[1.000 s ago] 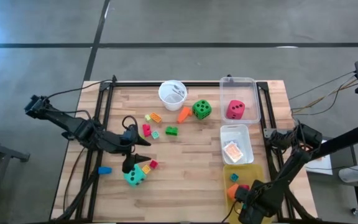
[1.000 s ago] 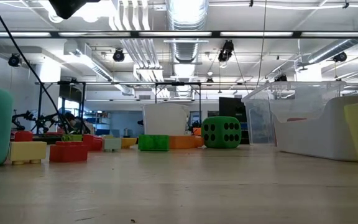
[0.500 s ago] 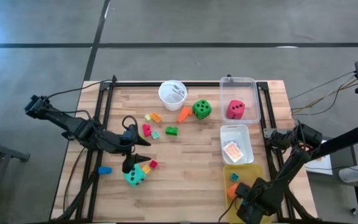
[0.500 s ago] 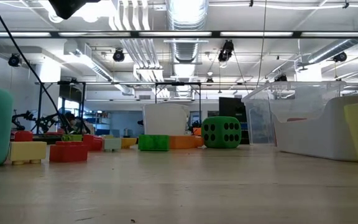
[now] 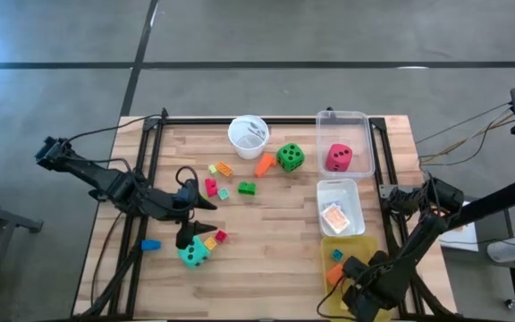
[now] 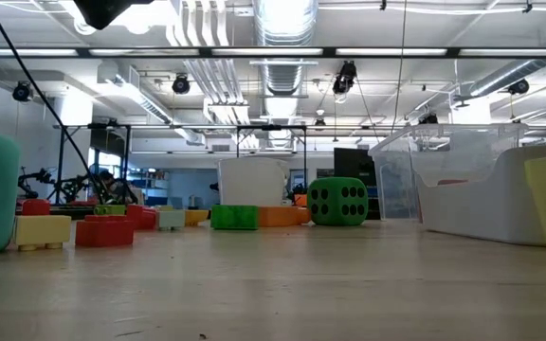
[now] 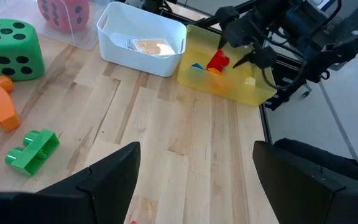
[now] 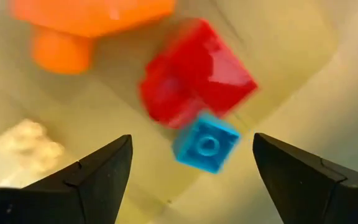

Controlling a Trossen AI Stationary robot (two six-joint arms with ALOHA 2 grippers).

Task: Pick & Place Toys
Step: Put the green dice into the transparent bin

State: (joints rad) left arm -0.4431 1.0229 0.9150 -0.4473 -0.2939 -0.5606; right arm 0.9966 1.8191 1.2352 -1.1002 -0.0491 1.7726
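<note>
Three foam dice are in view: the teal die (image 5: 194, 256) lies near the desk's (image 5: 275, 215) front left, just under the left claw (image 5: 206, 216), the green die (image 5: 290, 157) stands near the white cup (image 5: 248, 136), and the red-pink die (image 5: 339, 157) sits in the clear bin (image 5: 346, 121). Small blocks are scattered across the middle, among them a green block (image 5: 247, 188), an orange piece (image 5: 265, 164) and a blue block (image 5: 151, 244) off by itself at the left. The white bin (image 5: 340, 186) holds what looks like a small card pack (image 5: 334, 216), though it is too small to be sure.

The left claw hangs above the desk with its fingers (image 7: 110, 180) spread wide and nothing between them. The right claw (image 5: 351, 279) is over the yellow bin (image 5: 329, 243), fingers (image 8: 98, 174) also wide apart and empty; below it in the bin lie a red block (image 8: 194, 71), a blue block (image 8: 205, 143) touching it, and an orange block (image 8: 82, 22).
</note>
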